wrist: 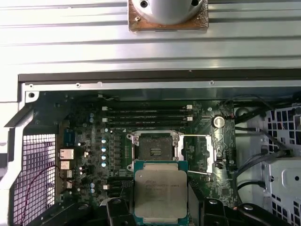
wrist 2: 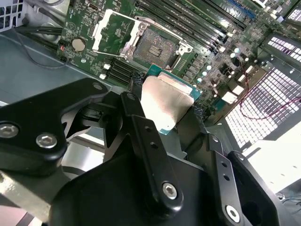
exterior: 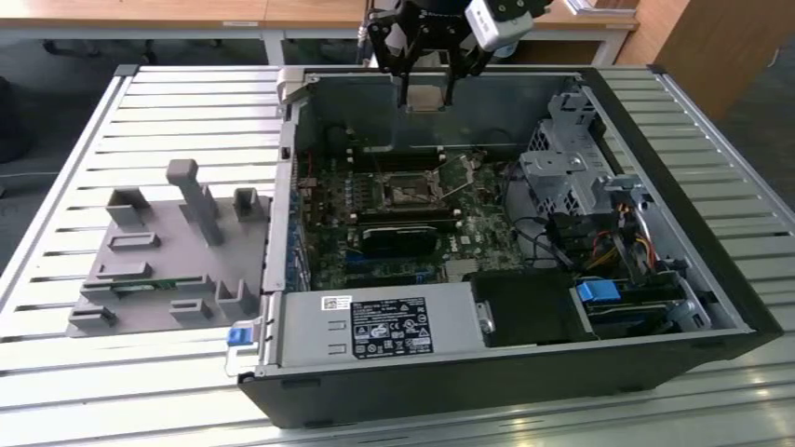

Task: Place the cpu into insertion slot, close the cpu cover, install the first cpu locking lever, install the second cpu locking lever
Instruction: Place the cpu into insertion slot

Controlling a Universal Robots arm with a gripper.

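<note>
The pincer [exterior: 424, 96], pinching the cpu [exterior: 424, 100] by opposite edges, holds it above the open case [exterior: 497, 382], the bare insertion slot [exterior: 407, 189] lying at six o'clock of it in the exterior view; I judge it should descend level, square, unforced.

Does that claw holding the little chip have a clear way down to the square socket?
Probably yes: the gripper, shut on the cpu, hangs above the open case, and the insertion slot lies bare, its cpu cover flipped open.
</note>
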